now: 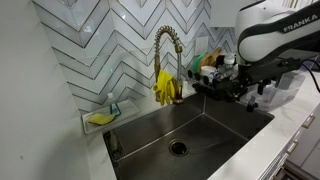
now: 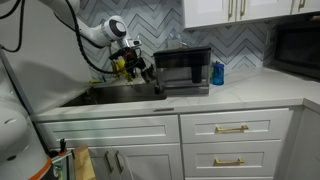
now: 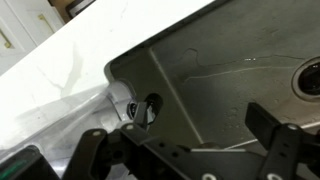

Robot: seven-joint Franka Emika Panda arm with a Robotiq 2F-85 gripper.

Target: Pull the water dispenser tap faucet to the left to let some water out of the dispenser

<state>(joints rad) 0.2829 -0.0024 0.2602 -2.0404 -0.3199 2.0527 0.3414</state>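
Seeing arm [image 1: 270, 35] come in over the sink [image 1: 215, 125], wrist bent down, gripper [image 1: 228, 88] hanging above the basin's end. Clear of the faucet [image 1: 165, 45]: brass spring neck at the back wall, yellow gloves [image 1: 165, 88] draped on it, not touched. From the wrist view: fingers [image 3: 90, 150] spread wide, nothing between, looking down on basin corner, pale counter [image 3: 60, 60], drain [image 3: 308, 78] at frame edge. In an exterior view: gripper [image 2: 150, 72] just in front of a water dispenser [image 2: 183, 70]; can make out only part of the faucet there.
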